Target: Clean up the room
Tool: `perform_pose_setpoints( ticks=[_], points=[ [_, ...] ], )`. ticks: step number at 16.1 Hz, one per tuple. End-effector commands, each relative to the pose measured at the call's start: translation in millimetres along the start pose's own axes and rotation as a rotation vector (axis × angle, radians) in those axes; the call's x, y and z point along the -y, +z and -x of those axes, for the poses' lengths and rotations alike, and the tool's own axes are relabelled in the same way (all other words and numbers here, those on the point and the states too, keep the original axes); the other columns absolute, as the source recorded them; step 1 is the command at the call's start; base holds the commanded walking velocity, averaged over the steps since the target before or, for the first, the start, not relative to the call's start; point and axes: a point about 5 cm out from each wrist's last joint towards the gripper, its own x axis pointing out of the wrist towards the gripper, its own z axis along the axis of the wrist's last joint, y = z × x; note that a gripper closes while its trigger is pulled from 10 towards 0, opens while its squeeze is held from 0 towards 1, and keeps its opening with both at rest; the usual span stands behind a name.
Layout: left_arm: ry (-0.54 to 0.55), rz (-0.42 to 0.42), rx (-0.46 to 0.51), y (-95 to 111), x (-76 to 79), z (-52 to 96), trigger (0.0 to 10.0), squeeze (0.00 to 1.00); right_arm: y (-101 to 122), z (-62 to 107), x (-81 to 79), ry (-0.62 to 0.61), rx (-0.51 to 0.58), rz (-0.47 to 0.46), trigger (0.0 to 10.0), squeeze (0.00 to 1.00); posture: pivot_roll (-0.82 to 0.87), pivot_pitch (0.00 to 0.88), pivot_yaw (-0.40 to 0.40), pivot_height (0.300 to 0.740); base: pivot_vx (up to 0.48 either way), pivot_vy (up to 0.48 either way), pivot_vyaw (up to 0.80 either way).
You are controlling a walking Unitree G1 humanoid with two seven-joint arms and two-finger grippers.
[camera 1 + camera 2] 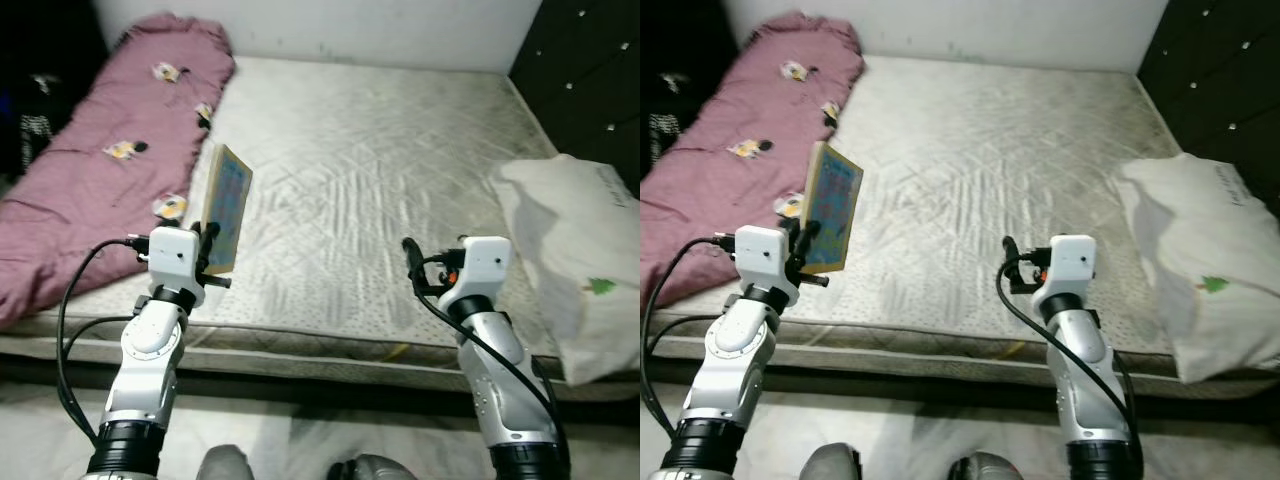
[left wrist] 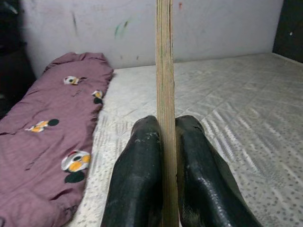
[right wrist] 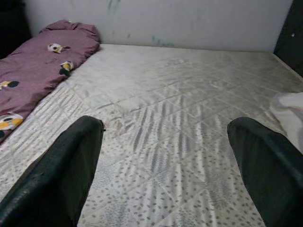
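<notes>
You are standing at the foot edge of a bare, quilted grey mattress (image 1: 380, 170) that stretches ahead to a pale wall. A mauve quilt (image 1: 110, 150) with small cartoon prints lies folded along the mattress's left side, reaching from the wall nearly to the near edge. On the right, a white pillow (image 1: 570, 250) rests on the near right corner and overhangs the mattress edge, beside a dark panel with studs. The broad middle of the mattress between quilt and pillow is open.

Your left gripper (image 1: 210, 250) is raised above the near left part of the mattress, just beside the quilt's edge. Its two black fingers (image 2: 137, 179) are clamped on a thin book (image 1: 226, 208) with a blue cover, held upright and tilted slightly, clear of the mattress. In the left wrist view the book's edge rises straight up between the fingers.

Your right gripper (image 3: 170, 156) is held forward over the near edge right of centre, fingers spread wide apart with nothing between them, mattress visible through the gap.
</notes>
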Motion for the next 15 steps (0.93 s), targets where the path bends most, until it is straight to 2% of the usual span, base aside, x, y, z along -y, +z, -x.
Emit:
perform_pose_setpoints(
  ticks=[1,13,15],
  points=[
    [-0.010,0.001,0.052,10.7,2.1,-4.8,10.0,0.00,0.6,0.1,4.3,-0.015,0.000,0.006,10.0,0.00,-0.04,0.044,-0.041,0.740,0.000,-0.292,0.00],
    [-0.011,0.005,0.055,11.3,2.4,-5.0,10.0,0.00,0.5,-0.9,5.3,-0.028,-0.004,0.006,10.0,0.00,-0.04,0.048,-0.042,0.740,0.000,-0.307,0.00],
    [-0.009,0.020,0.062,11.6,2.5,-4.9,10.0,0.00,0.3,-1.0,5.6,-0.029,-0.005,0.006,10.0,0.00,-0.04,0.048,-0.042,0.740,0.000,0.000,0.00]
  ],
)
